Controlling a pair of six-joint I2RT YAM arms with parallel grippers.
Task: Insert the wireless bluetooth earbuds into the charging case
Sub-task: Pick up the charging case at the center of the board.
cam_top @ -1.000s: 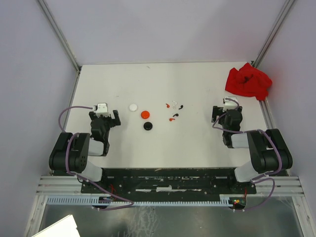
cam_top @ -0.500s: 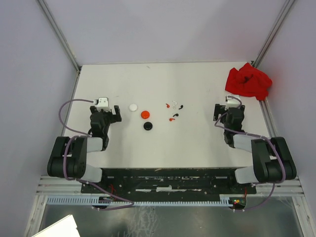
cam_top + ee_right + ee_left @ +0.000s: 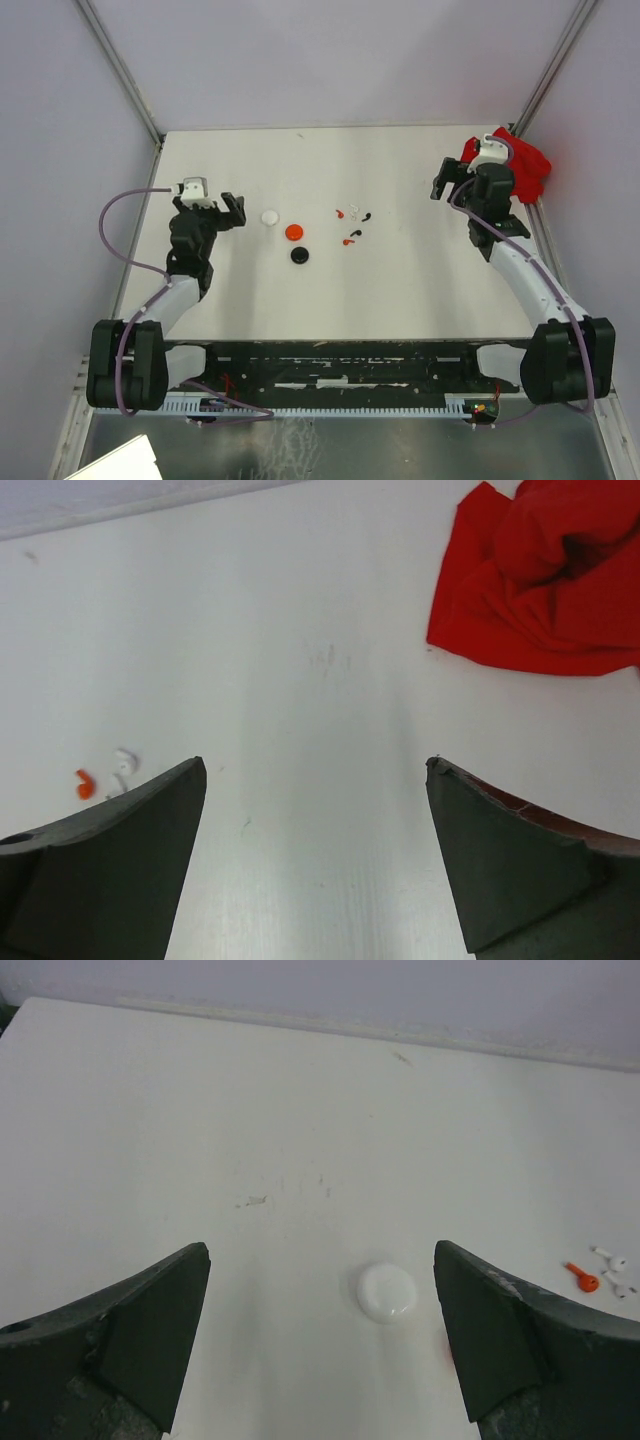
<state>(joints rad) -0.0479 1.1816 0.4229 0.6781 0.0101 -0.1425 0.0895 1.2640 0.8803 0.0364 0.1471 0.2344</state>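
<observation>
Three round charging cases lie left of the table's centre: white (image 3: 269, 216), red (image 3: 293, 232) and black (image 3: 300, 255). The wireless bluetooth earbuds (image 3: 352, 226) are scattered just right of them, tiny red, white and black pieces. My left gripper (image 3: 233, 209) stands open and empty, left of the white case (image 3: 386, 1292), which lies ahead between its fingers. Red (image 3: 580, 1279) and white (image 3: 610, 1260) earbuds show at that view's right edge. My right gripper (image 3: 450, 176) is open and empty at the far right, well away from the earbuds. A red (image 3: 85, 783) and a white earbud (image 3: 124, 762) show beside its left finger.
A crumpled red cloth (image 3: 512, 166) lies in the table's far right corner, right beside the right gripper, and fills the upper right of the right wrist view (image 3: 540, 580). Pale walls and metal frame posts close the table on three sides.
Both arms have stretched out from folded poses near their bases. The left gripper rose and moved slightly towards the back, the right gripper towards the red cloth. Both stayed open.
</observation>
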